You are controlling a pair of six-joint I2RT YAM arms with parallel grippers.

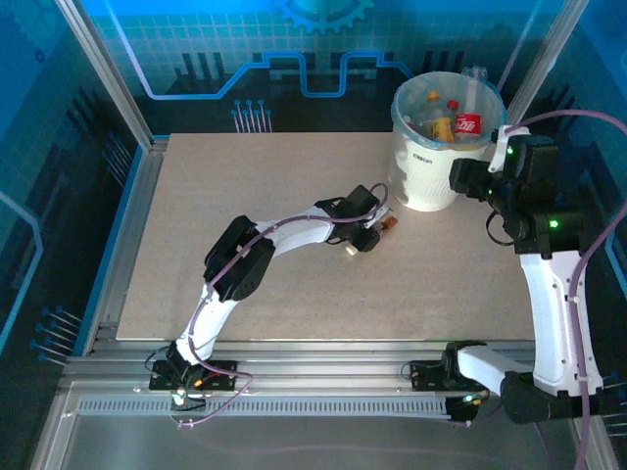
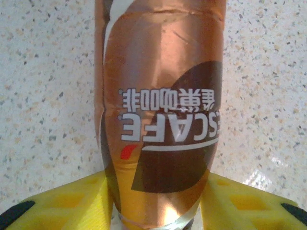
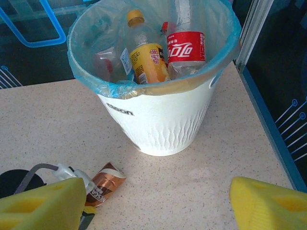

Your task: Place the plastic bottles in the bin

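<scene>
Coffee bottle (image 2: 158, 120): brown with a copper sleeve, held between my left jaws low over the worktop (image 1: 245, 196), just to the near left of the bin (image 1: 423, 186). I could not tell whether it touched the surface.
Left jaws: closed on that bottle, with a yellow pad (image 2: 72, 203) against each side. They gripped close to one end, so most of the body stuck out beyond them.
Right jaws: spread wide with nothing between them, hanging just right of the bin and looking down at its mouth.
Bin: stood at the far right of the worktop, with the pale blue liner (image 3: 86, 72) folded over its rim. A red-label bottle (image 3: 186, 48) and an orange bottle (image 3: 146, 60) stood inside, reaching up near the rim.
Task state: late, by my judgement; this looked to be the last one outside the bin.
Risk, slip: the sleeve looked slick and my hold was off-centre, so the bottle could swivel or slide out on the way up.
Risk, rim: the bin wall was tall and close, so too low a carry would knock it or snag the liner.
Risk, overflow: the bottles were packed high, and one dropped onto them could bounce back out.
Risk, arms: my right arm sat beside the bin, so a wide swing from the left could clip it.
</scene>
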